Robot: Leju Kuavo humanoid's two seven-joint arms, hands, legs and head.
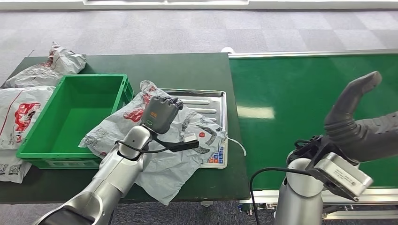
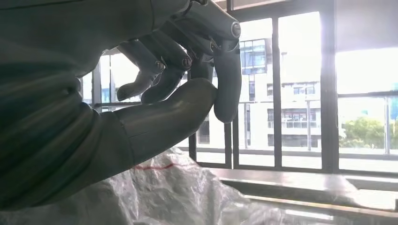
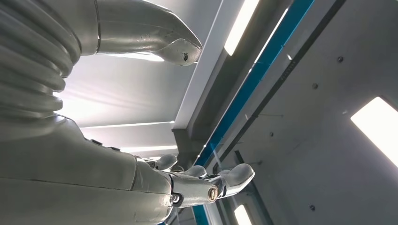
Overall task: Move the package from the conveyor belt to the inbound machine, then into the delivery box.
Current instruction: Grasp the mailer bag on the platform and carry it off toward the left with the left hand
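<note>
The grey package (image 1: 173,150) lies sprawled across the inbound machine (image 1: 213,101), one edge draped over the rim of the green delivery box (image 1: 70,117) and another hanging off the front of the dark surface (image 1: 197,70). The left hand (image 1: 159,115) sits above it with fingers (image 2: 225,93) clenched against the thumb on nothing visible. The right hand (image 1: 352,117) is raised over the conveyor belt (image 1: 309,93), fingers released. The limp film could slip from a shallow pinch, or snag on the machine's edge and drag it.
</note>
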